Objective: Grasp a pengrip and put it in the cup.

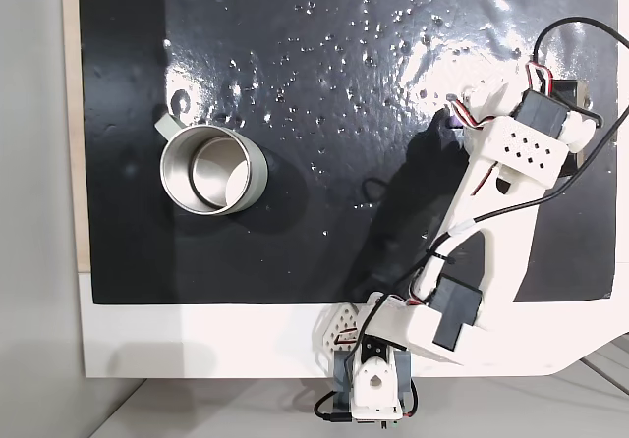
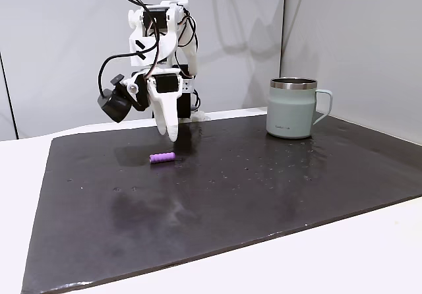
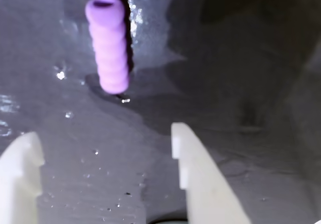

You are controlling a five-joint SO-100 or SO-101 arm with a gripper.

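The gripper [image 3: 105, 143] hangs with fingers spread apart and empty just short of the purple pengrip [image 3: 108, 45], the cup [image 2: 293, 108] well off to its side

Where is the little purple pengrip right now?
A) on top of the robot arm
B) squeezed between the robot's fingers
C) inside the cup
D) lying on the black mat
D: in the wrist view the pengrip lies flat on the black mat, ahead of the open fingers, and a fixed view shows it far from the cup.
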